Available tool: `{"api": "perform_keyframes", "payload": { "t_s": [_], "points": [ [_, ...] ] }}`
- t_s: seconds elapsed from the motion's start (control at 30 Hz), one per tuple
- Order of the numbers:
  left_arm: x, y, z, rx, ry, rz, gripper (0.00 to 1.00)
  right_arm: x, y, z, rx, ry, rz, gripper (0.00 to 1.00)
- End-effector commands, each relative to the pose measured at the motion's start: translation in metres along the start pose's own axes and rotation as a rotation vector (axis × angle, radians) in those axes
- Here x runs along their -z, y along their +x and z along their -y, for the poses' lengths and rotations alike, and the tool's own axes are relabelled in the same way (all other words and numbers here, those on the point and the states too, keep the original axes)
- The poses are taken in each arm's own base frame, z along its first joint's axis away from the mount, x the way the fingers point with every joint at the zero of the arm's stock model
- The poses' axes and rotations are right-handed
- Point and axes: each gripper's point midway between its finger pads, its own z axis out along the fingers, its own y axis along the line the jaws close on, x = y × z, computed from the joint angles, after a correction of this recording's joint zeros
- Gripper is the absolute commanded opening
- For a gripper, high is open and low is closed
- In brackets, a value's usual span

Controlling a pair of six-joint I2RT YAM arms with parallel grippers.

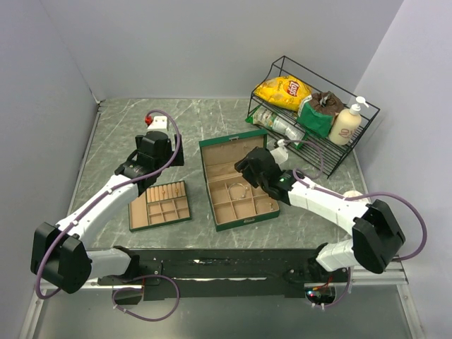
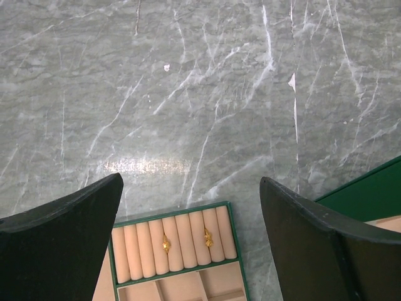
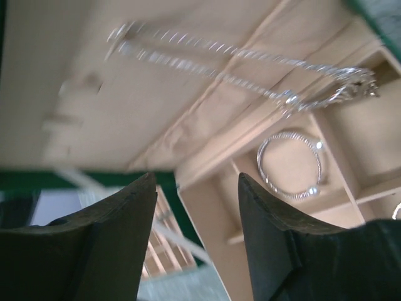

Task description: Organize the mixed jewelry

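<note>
A silvery chain [image 3: 238, 56] lies across the tan lining of the green box's open lid [image 1: 226, 150]. A silvery wire bangle [image 3: 289, 164] lies in one compartment of the green box [image 1: 247, 220]; it also shows in the top view [image 1: 240, 189]. My right gripper [image 3: 195, 176] is open and empty, and hovers over the box's far compartments [image 1: 247, 167]. My left gripper [image 2: 191, 180] is open and empty above the far edge of the flat tan tray [image 1: 161, 222]. Two small gold rings [image 2: 166, 244] sit in the tray's ring rolls.
A black wire rack [image 1: 367, 134] at the back right holds a yellow chip bag [image 1: 284, 90], a green bag and a soap bottle [image 1: 346, 123]. A white block with a red knob [image 1: 157, 121] is part of my left gripper. Grey walls close in both sides.
</note>
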Motion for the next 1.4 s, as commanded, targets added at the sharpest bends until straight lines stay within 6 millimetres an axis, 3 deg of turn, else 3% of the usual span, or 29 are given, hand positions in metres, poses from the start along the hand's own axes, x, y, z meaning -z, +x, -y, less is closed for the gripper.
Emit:
{"api": "perform_keyframes", "payload": {
  "t_s": [0.0,0.43,1.37],
  "points": [
    [0.008,-0.022,-0.002,0.03,-0.013,0.067,0.96,-0.004,-0.031,-0.02,-0.164,-0.01,0.155,0.6],
    [0.005,-0.019,-0.002,0.024,-0.016,0.057,0.96,-0.029,-0.021,-0.02,-0.223,-0.006,0.134,0.53],
    [-0.002,-0.011,0.003,0.002,0.001,0.03,0.96,-0.06,-0.036,-0.021,-0.235,0.001,0.155,0.38]
  ]
}}
